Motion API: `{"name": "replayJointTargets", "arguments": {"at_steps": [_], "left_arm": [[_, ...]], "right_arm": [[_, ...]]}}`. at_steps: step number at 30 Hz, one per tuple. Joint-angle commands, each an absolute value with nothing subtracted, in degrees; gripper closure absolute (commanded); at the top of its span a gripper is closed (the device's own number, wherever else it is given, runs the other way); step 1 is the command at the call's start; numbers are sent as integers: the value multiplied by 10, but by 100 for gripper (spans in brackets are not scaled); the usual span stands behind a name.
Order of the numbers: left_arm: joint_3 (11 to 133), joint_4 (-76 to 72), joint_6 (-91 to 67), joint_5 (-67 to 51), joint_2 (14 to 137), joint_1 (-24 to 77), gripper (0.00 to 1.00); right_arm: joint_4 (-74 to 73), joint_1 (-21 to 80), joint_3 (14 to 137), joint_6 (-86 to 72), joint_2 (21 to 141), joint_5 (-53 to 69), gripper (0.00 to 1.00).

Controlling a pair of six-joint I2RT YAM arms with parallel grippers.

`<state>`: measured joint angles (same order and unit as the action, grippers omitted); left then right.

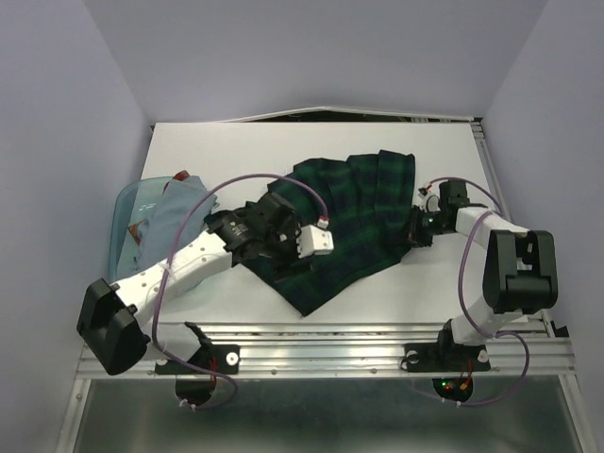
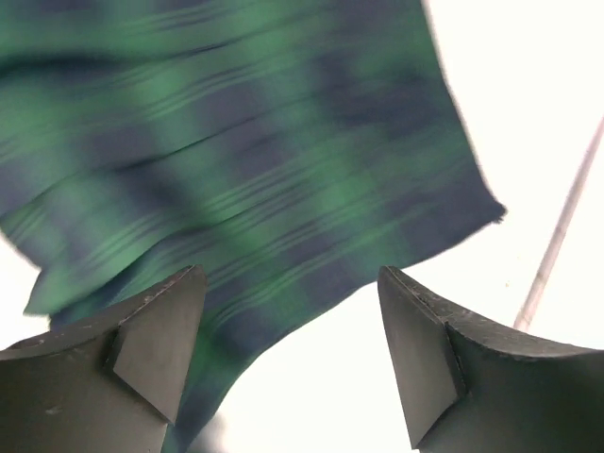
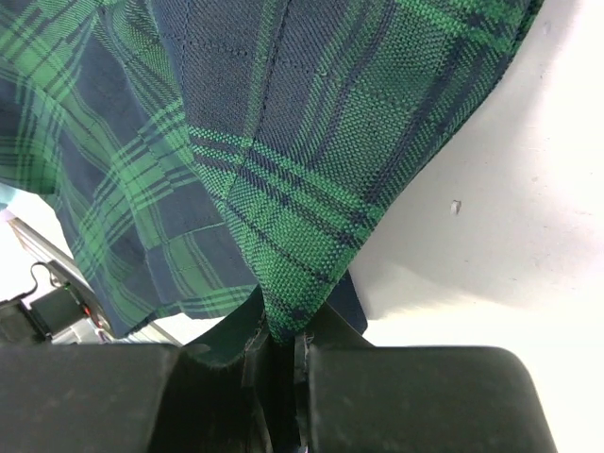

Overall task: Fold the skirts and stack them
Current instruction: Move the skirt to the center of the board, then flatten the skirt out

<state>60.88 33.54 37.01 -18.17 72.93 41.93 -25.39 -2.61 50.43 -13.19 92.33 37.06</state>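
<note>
The green-and-navy tartan skirt [image 1: 354, 222] lies spread on the white table, its pleats running toward the far left. My right gripper [image 1: 416, 226] is shut on the skirt's right edge. In the right wrist view a corner of the cloth [image 3: 283, 142] is pinched between the closed fingers of that gripper [image 3: 283, 344]. My left gripper [image 1: 279, 209] hovers over the skirt's left part. It stands open [image 2: 293, 321] with nothing between its fingers, the tartan cloth [image 2: 245, 142] just ahead of them. A pale grey-blue skirt [image 1: 175, 212] lies in the tub at the left.
A translucent blue tub [image 1: 127, 203] stands at the table's left edge, partly under the left arm. The table's far edge [image 1: 311, 121] meets the wall. A metal rail [image 1: 330, 344] with both arm bases runs along the near edge.
</note>
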Motion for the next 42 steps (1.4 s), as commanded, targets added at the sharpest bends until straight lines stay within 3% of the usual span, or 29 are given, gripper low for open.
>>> {"name": "replayJointTargets", "arguments": {"at_steps": [1,7,18,21,22,27,30,33,35,36,39,42], "left_arm": [[563,363,448,-169,732,510,16],[473,331,499,-134,712,582,16],[439,221,499,-135,762,639,17],[422,200,508,-134,770,651,26],[419,201,516,-134,770,651,35],[417,240,563,-122,781,652,60],[413,268,575,-112,785,646,89],[401,272,578,-106,743,628,100],[401,274,579,-107,717,614,100],[402,274,577,-107,695,598,100],[416,279,575,-121,663,565,100],[421,274,579,-130,643,535,100]], "right_arm": [[-288,-35,502,-99,908,353,99],[-307,-51,512,-95,909,352,99],[-333,-51,540,-75,945,359,99],[-341,-51,548,-67,950,359,99],[-345,-51,555,-59,952,358,99],[-373,-51,587,-18,973,334,99],[-412,-51,609,31,989,321,99],[-431,-51,620,76,986,309,94],[-437,-51,621,111,969,290,84],[-440,-51,623,125,961,284,64],[-441,-57,634,167,924,261,30],[-450,-62,653,174,911,245,30]]}}
